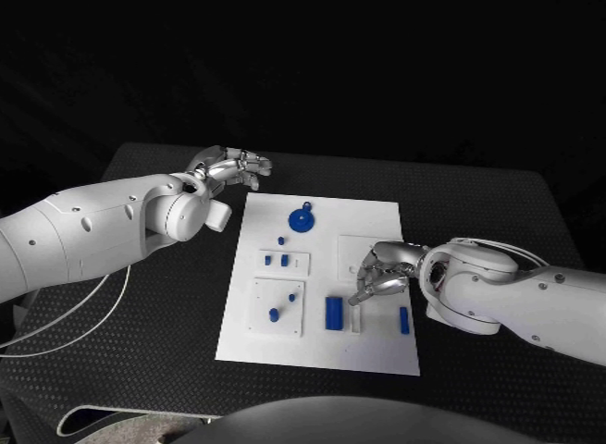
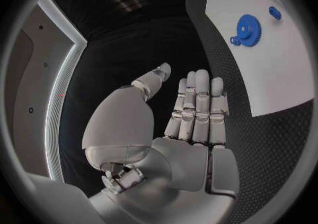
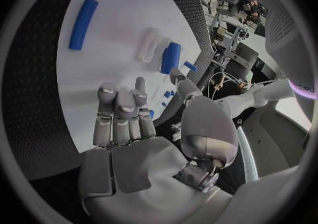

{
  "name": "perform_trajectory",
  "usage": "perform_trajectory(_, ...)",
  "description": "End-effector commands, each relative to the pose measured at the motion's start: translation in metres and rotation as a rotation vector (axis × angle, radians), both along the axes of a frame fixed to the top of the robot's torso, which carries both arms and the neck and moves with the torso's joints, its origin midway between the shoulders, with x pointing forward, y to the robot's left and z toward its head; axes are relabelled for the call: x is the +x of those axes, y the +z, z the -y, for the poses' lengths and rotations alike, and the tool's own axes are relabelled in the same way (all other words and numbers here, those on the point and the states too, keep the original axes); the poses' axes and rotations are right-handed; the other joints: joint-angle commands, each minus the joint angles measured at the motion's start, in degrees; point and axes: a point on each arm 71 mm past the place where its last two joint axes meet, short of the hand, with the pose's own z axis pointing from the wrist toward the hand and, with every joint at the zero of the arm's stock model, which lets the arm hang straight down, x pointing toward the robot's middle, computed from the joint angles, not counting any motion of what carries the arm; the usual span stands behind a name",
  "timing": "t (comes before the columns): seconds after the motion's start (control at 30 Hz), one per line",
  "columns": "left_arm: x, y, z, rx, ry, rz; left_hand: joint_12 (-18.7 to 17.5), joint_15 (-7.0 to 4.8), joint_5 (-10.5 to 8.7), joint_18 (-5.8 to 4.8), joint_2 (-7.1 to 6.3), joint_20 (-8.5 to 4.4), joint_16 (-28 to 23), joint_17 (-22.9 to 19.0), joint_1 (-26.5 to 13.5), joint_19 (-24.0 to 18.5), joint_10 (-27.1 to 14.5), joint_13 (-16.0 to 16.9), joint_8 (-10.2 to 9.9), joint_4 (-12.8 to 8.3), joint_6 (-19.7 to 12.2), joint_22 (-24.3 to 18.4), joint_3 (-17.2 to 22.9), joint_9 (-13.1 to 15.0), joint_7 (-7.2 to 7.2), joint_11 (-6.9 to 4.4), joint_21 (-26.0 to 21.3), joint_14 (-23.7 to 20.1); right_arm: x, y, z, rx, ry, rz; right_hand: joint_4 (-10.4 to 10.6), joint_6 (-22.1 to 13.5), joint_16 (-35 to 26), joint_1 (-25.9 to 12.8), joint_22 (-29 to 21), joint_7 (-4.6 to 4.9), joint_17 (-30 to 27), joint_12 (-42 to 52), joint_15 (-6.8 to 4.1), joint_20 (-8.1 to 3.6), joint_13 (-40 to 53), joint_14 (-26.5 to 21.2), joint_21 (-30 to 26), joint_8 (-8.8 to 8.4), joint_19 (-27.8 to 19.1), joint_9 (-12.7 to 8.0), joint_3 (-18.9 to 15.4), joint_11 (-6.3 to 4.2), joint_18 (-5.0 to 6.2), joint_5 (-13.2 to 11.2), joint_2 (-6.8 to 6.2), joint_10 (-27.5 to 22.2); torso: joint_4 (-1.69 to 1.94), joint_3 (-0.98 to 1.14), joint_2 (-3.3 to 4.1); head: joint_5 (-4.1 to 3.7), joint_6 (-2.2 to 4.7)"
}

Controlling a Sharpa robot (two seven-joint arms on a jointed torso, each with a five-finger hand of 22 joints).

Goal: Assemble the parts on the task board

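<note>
We see the white task board [image 1: 369,217] lying in the middle of the black tabletop [image 1: 516,222], its long sides running away from the robot. Near its far end lies a round blue gear [image 1: 303,220] with a small tab at its far side. On the board's left half sit two raised white plates: the upper plate [image 1: 284,262] carries small blue pegs [image 1: 268,261], and the lower plate [image 1: 278,306] carries a blue knob [image 1: 275,315] and a smaller blue piece [image 1: 292,298]. Near the front middle a thick blue block [image 1: 335,313] lies lengthwise, just beside a pale white strip [image 1: 357,316], and a slim blue bar [image 1: 404,319] lies close to the board's right edge.

Our right hand [image 1: 383,271] hovers over the board's right half, just beyond the block and the bar. Its fingers [image 3: 119,113] are bent and close together, the thumb apart, and they hold nothing.

Our left hand [image 1: 229,170] hangs over bare tabletop just beyond the board's far left corner, off the board. Its fingers [image 2: 199,105] are stretched out side by side, with nothing in them.

Open tabletop shows on all sides of the board, widest to the right and left. A white cable [image 1: 63,319] loops over the tabletop's left edge under the left arm.
</note>
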Motion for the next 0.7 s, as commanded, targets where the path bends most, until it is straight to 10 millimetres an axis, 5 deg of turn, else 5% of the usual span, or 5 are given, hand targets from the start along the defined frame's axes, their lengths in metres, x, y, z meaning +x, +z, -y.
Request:
perform_trajectory(0.03,0.000,0.001,0.001,-0.009,-0.011,0.004,0.4,0.28,-0.25,0.78,0.09,-0.51,-0.3,0.1,-0.4,0.4,-0.5,-0.1,-0.1,0.3,-0.3,1.1,0.0,0.0,0.01,0.07,-0.4,0.0,-0.003,0.015,-0.014,0.130,0.227,0.205,-0.3,-2.4,-0.6,6.6,-0.1,1.61,0.0,-0.4,0.61,-0.17,0.1,-0.9,-0.6,-0.66,-1.1,-0.1,1.1,0.45,1.22,-0.2,-0.01,-1.2,-0.07,-0.02,0.03,0.05,0.10)
perform_trajectory(0.13,0.000,0.001,0.001,-0.008,-0.010,0.005,0.4,0.28,-0.25,0.78,0.08,-0.51,-0.3,0.1,-0.4,0.4,-0.5,-0.1,-0.1,0.3,-0.3,1.1,0.0,0.0,0.02,0.07,-0.4,-0.1,-0.005,0.019,-0.018,0.138,0.320,0.278,0.2,-4.2,-1.6,18.6,-0.5,2.52,0.0,-0.9,1.69,1.44,0.0,-3.8,-2.0,-1.66,-3.7,-0.5,6.2,1.37,0.65,-6.2,-0.77,-3.9,-0.12,0.05,0.04,0.07,0.14)
perform_trajectory(0.23,0.001,0.001,0.000,-0.008,-0.008,0.007,0.4,0.28,-0.25,0.79,0.08,-0.51,-0.4,0.1,-0.4,0.4,-0.5,-0.1,-0.1,0.3,-0.3,1.1,0.0,0.0,0.02,0.07,-0.4,-0.1,-0.008,0.023,-0.026,0.142,0.431,0.372,0.0,-5.4,-1.5,24.3,-0.5,1.95,0.2,-0.4,1.44,3.28,-0.2,-5.1,-2.2,-2.48,-4.5,-1.4,15.2,0.95,0.60,-6.0,-2.09,-5.3,-0.13,0.07,0.05,-0.01,0.15)
perform_trajectory(0.4,0.001,0.001,0.000,-0.008,-0.010,0.006,0.4,0.28,-0.25,0.79,0.09,-0.51,-0.4,0.1,-0.4,0.4,-0.5,-0.1,-0.1,0.3,-0.3,1.1,0.0,0.0,0.02,0.07,-0.4,-0.1,-0.013,0.022,-0.035,0.092,0.521,0.425,-0.1,-9.2,-2.8,26.6,-0.6,-1.21,0.2,-1.3,1.23,5.46,-1.2,-10.4,-4.0,-3.83,-8.7,-2.5,21.6,0.10,0.54,-6.7,-3.43,-10.5,-0.04,0.02,-0.01,-0.18,0.20)
perform_trajectory(0.7,0.001,0.000,-0.003,-0.005,-0.007,0.003,0.4,0.29,-0.25,0.79,0.10,-0.50,-0.4,0.1,-0.4,0.3,-0.5,-0.1,-0.1,0.4,-0.3,1.1,0.0,0.0,0.03,0.08,-0.4,-0.1,-0.026,0.015,-0.047,0.043,0.607,0.481,-0.5,-10.9,-1.8,27.8,0.2,-3.24,0.6,0.2,1.99,6.64,-1.7,-12.9,-4.0,-3.58,-10.9,-2.9,21.8,0.84,0.96,-6.9,-3.79,-13.1,-0.08,0.02,0.04,0.05,-0.04)
